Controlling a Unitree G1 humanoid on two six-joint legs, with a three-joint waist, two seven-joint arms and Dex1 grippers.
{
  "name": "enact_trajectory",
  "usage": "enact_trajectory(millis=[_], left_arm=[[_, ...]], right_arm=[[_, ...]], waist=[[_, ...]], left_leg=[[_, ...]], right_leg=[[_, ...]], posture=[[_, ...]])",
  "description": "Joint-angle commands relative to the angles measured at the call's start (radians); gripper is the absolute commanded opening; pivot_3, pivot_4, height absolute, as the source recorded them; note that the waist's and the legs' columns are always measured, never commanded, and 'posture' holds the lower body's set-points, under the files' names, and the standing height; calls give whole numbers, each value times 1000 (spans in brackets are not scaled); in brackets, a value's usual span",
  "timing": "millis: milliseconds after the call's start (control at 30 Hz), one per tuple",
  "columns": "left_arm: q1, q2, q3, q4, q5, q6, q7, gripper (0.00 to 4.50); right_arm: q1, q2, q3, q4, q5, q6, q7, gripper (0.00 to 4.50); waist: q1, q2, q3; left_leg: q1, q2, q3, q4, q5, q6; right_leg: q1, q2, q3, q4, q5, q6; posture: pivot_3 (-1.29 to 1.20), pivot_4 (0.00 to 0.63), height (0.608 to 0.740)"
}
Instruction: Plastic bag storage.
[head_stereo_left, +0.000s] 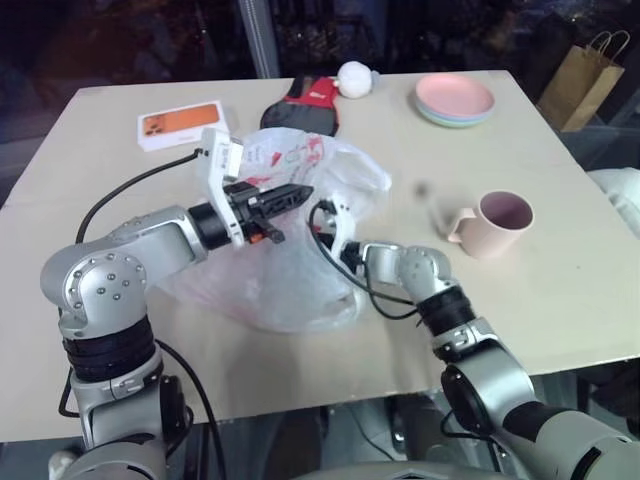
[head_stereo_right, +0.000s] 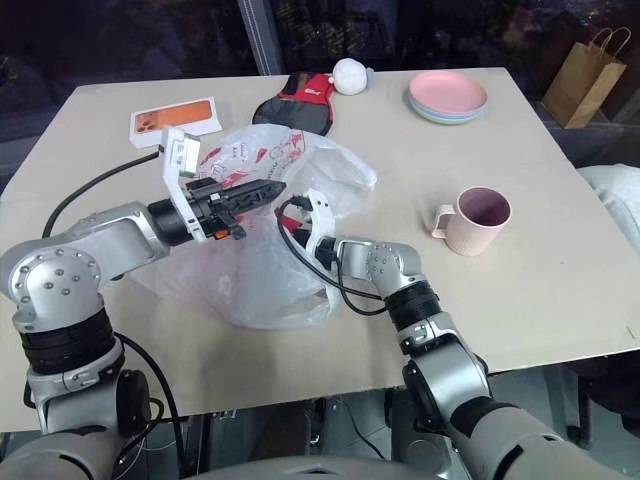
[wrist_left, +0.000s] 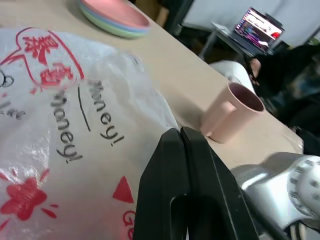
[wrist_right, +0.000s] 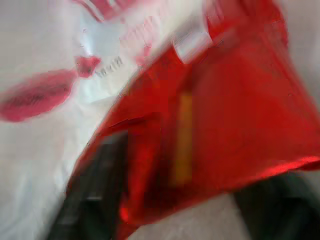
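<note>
Counting one plastic bag (head_stereo_left: 290, 230), one mug (head_stereo_left: 497, 224)

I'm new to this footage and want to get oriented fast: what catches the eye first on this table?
The big crinkly plastic bag with red print, heaped at the table's middle, with the left gripper shut above it and the right gripper pushed against its side. To the robot's right stands a pink mug; at the far edge sit stacked pastel plates and an orange phone box.
</note>
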Motion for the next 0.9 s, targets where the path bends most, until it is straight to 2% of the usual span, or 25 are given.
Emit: enact_trajectory(millis=[33,67,133,200,233,333,433,467,500,533,633,733,833,900], left_arm=[[-7,-5,30,8,-6,-55,21,0],[-7,-5,24,14,-4,-63,18,0],[-5,-3,10,29,8,-83,9,0],[-8,-4,-13,45,24,-107,-2,0],[-11,-6,-21,52,29,-117,-4,0],[-22,-7,-46,76,46,-147,-14,0],[-32,-6,-68,100,67,-172,-28,0],[-33,-4,-71,107,71,-178,-32,0],[-37,-3,-77,117,77,-185,-37,0],[-42,-3,-85,129,85,-193,-44,0],[-55,-1,-113,157,107,-212,-68,0],[-66,-3,-132,171,119,-224,-85,0],[-77,-5,-144,182,127,-233,-92,0],[-81,-6,-145,183,129,-234,-93,0]], right_arm=[[58,-87,-23,-243,-71,-60,6,3260],[74,-113,-27,-287,-86,-66,5,3260],[105,-140,-82,-363,-51,-23,-21,3699],[139,-185,-81,-464,-124,-43,-71,4418],[155,-201,-77,-509,-161,-51,-105,4476],[208,-250,-76,-654,-227,-35,-171,4476],[286,-279,-104,-831,-233,61,-253,4476],[307,-291,-102,-874,-235,91,-265,4476],[345,-285,-117,-929,-217,133,-289,4476],[396,-294,-124,-992,-213,171,-310,4476],[520,-299,-152,-1111,-236,242,-377,4476],[571,-307,-147,-1108,-300,241,-415,4476],[575,-269,-163,-1072,-314,230,-431,4476],[571,-264,-166,-1043,-335,211,-429,4476]], waist=[[10,0,0],[10,-1,0],[9,0,0],[8,0,0],[8,0,0],[9,0,0],[10,0,0],[10,0,-4],[8,-2,-30],[10,-2,-49],[13,-4,-80],[8,-4,-87],[6,-4,-87],[5,-4,-90]], left_leg=[[0,0,0,0,0,0],[0,-1,0,0,0,0],[0,-1,0,0,0,0],[0,0,0,0,0,0],[0,0,0,0,0,0],[0,0,1,0,0,0],[0,-1,1,0,0,0],[0,0,1,0,0,0],[0,-1,1,0,0,0],[-6,-1,1,0,4,-7],[-6,-1,1,-3,5,-9],[4,-2,4,-2,2,-4],[11,-1,3,0,5,-7],[25,-1,2,0,5,-7]], right_leg=[[0,0,0,0,0,0],[0,-1,0,0,0,0],[0,-1,0,0,0,0],[0,0,0,0,0,0],[0,0,0,0,0,0],[0,0,0,0,0,0],[0,0,1,0,0,0],[0,0,1,0,0,0],[0,0,1,0,0,0],[-6,0,1,1,0,0],[-6,-1,1,-2,0,0],[4,-1,3,-3,-1,0],[10,1,5,-3,-2,2],[22,2,5,-3,-1,2]], posture=[[0,150,740],[0,150,740],[0,150,740],[0,150,740],[0,150,740],[0,150,740],[0,150,740],[0,0,740],[0,0,740],[0,0,740],[0,0,740],[0,0,740],[0,0,740],[0,0,740]])
